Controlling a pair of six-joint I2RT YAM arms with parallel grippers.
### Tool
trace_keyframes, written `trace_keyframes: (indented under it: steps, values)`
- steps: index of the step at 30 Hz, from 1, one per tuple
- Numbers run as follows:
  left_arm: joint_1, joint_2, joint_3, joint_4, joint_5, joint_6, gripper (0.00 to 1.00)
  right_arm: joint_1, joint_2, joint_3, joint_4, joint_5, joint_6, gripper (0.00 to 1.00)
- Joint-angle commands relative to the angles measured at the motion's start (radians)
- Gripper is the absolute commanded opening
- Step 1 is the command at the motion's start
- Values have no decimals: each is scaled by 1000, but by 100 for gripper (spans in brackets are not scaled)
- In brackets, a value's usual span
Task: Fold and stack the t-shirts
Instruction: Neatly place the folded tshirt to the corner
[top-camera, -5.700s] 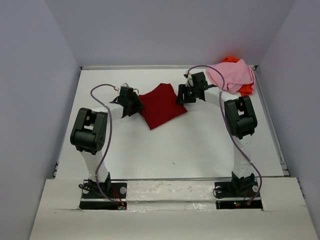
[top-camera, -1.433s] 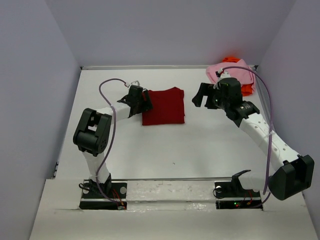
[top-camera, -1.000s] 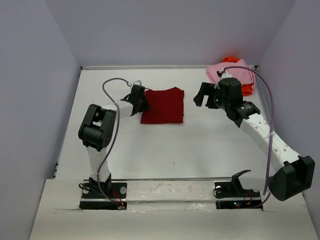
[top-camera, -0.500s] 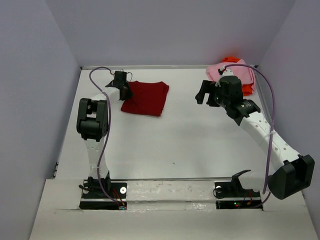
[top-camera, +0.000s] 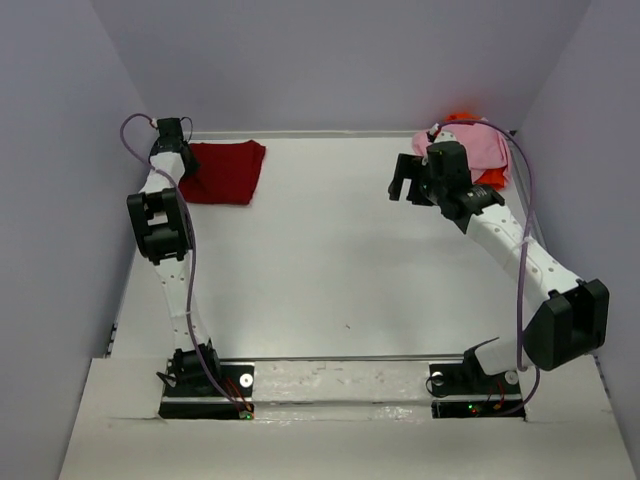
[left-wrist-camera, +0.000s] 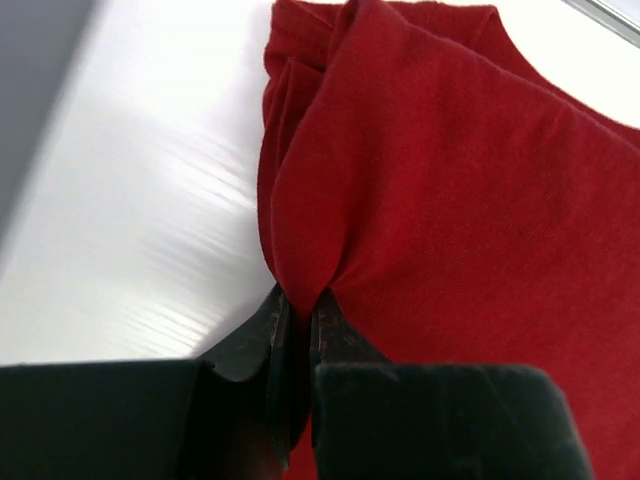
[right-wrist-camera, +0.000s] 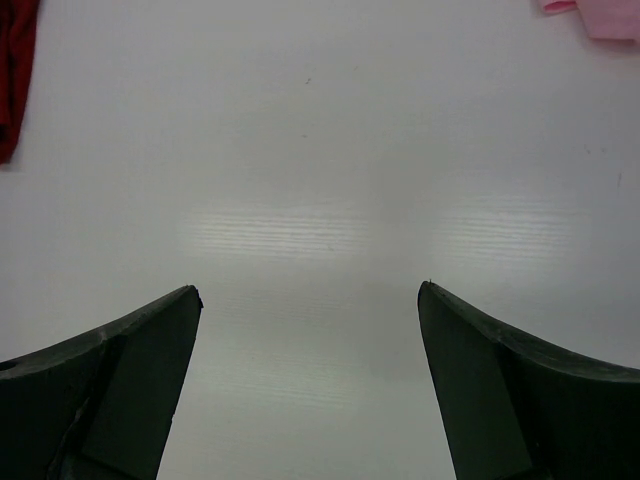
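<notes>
Pinching the limp, light dark red cloth t-shirt (left-wrist-camera: 450, 200) by its bunched edge, you're clamping it in the left gripper (left-wrist-camera: 297, 308); right gripper (right-wrist-camera: 310, 295) is hanging jaws spread, empty.

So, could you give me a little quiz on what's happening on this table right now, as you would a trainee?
1. True or false: the left pincer is shut on the dark red t-shirt.
2. Where on the table does the pink t-shirt lie? A far left corner; B far right corner; C middle of the near edge.
3. Fill in: the right pincer stands ____, holding nothing.
Key: 1 true; 2 B; 3 open.
</notes>
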Motion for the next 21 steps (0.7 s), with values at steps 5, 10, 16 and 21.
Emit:
trace_keyframes:
  steps: [5, 10, 16, 21]
  values:
    - [62, 122, 244, -41, -110, 104, 4, 6, 49, 107, -16, 19, -2, 94]
    - [84, 136, 280, 2, -120, 99, 9, 6, 89, 130, -27, -34, 18, 94]
    - [84, 133, 289, 28, -115, 128, 37, 6, 88, 124, -25, -44, 26, 94]
    - [84, 30, 252, 20, -169, 134, 78, 6, 71, 171, -24, -11, -8, 96]
